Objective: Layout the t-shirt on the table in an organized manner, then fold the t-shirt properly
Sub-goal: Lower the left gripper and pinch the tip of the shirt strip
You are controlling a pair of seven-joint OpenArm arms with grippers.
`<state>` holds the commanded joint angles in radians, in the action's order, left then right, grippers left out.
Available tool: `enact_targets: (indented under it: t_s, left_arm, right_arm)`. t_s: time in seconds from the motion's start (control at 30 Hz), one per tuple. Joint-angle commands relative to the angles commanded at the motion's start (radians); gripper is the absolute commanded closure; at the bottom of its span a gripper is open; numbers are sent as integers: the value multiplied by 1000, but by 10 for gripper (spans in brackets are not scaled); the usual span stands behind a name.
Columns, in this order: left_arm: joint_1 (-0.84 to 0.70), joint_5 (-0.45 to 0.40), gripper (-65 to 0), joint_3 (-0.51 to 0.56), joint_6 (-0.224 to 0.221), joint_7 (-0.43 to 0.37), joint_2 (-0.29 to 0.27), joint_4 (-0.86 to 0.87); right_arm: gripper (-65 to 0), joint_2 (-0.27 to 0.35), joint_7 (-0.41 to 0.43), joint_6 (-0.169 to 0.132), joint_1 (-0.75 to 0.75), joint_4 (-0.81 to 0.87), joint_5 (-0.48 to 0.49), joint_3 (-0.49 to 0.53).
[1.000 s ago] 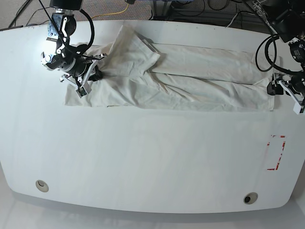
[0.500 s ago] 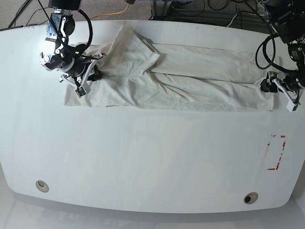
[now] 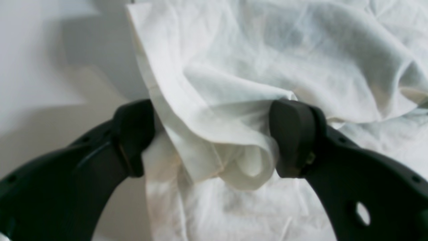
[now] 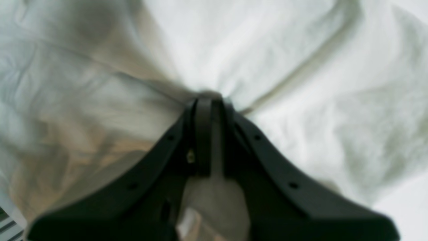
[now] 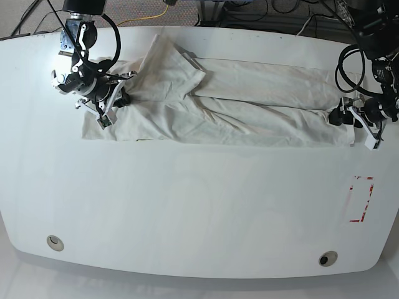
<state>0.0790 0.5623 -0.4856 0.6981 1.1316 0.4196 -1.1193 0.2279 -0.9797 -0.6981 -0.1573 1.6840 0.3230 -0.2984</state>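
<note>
Right gripper (image 4: 208, 100) is pinched tight on a bunch of the t-shirt (image 5: 249, 99), with cloth fanning out from the closed tips. From above, this gripper (image 5: 121, 96) sits at one end of the shirt, on the far side of the table (image 5: 187, 205).

Left gripper (image 3: 214, 137) is spread wide, and a soft fold of the shirt (image 3: 234, 83) sits between its two black fingers (image 3: 291, 137). It looks like the cloth touches both, but the close picture is a bit fuzzy, so I cannot be sure. From above, this gripper (image 5: 346, 117) is at the other end of the shirt.

Only the view from above shows the whole shirt, lying long and wrinkled with a sleeve flap folded over near the right gripper. It also shows two round holes (image 5: 55, 242) near the front edge and one red mark (image 5: 361, 199).

One shirt, two grippers, one table.
</note>
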Motion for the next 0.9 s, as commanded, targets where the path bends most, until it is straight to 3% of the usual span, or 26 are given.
enact_targets:
  t_s: [0.13,0.4,0.7,0.9]
  left_arm:
    - [-9,2,-486,2,0,5,0,-9]
    - [-37,2,-271,31,0,17,0,-68]
    - [-78,-2,-249,68,0,44,0,-221]
    - [-101,0,-68,100,0,52,0,-387]
  right_arm:
    - [-51,-3,0,0,3,0,0,0]
    - [-51,-5,-3,0,15,-2,0,0]
    - [-51,-6,-3,0,28,-2,0,0]
    - [-51,-6,-3,0,29,-2,0,0]
